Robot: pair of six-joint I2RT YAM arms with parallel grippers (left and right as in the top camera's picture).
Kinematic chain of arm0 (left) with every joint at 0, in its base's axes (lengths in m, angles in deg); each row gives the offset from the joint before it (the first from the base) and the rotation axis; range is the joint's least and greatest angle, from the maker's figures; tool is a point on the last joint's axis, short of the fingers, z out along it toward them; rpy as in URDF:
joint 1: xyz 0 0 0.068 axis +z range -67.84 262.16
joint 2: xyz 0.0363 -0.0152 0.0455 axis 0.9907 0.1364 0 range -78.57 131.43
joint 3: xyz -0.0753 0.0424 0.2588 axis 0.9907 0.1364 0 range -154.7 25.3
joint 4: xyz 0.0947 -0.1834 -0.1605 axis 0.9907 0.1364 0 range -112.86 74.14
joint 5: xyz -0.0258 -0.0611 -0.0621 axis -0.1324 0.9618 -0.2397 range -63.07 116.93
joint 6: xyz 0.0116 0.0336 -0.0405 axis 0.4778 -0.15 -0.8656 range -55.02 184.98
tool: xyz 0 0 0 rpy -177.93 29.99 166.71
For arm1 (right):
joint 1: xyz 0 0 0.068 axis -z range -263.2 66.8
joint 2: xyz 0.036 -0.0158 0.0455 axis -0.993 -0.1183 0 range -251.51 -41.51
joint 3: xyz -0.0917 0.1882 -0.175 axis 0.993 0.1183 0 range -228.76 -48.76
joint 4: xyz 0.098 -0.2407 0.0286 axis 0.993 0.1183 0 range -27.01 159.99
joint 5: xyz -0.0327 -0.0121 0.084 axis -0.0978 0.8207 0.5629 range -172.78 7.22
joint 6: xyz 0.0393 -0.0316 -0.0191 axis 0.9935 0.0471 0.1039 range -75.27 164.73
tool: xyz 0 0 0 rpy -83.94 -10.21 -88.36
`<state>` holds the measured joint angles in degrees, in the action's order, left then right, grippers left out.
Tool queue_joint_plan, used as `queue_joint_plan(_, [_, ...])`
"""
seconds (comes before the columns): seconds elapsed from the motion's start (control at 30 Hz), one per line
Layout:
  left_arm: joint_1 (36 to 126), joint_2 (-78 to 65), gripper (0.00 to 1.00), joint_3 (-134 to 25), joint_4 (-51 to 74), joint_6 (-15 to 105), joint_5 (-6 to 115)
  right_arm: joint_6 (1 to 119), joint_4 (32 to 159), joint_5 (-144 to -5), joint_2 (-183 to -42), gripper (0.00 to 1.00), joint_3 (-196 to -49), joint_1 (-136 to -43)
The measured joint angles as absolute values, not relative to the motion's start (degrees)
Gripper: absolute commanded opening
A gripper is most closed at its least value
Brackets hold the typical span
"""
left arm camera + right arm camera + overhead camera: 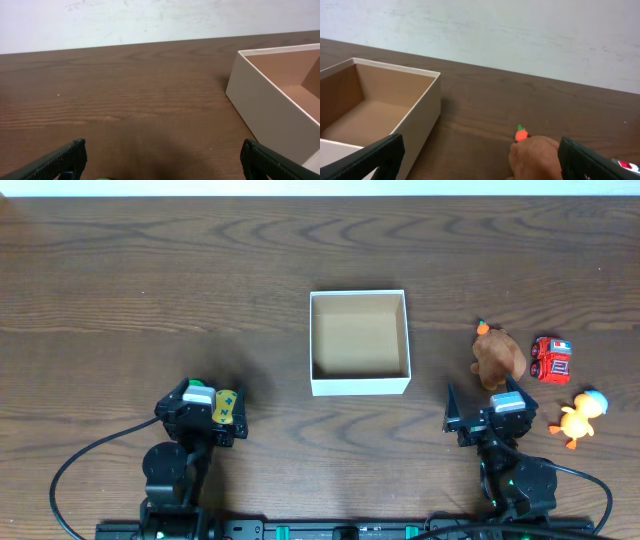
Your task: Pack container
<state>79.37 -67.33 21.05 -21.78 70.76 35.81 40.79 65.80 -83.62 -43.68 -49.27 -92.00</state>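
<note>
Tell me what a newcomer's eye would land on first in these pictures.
The white-walled container stands open at the middle of the dark wooden table, with nothing visible inside it. To its right sits a bright group of toys: a brown toy animal, a red toy car and a yellow duck, the duck nearest the robot.
</note>
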Motion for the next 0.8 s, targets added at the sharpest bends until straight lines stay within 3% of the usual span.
queue_joint_plan(0.53, [79.37, -66.34, 0.98, 20.52, -24.73, 68.94, 37.50, 41.79, 62.34, -82.39, -43.68, 0.99, -49.23, -92.00])
queue_joint_plan(0.8, [79.37, -63.17, 0.98, 14.32, -20.31, 66.47, 37.54, 42.99, 68.03, -82.39, -43.77, 0.99, -49.97, -92.00])
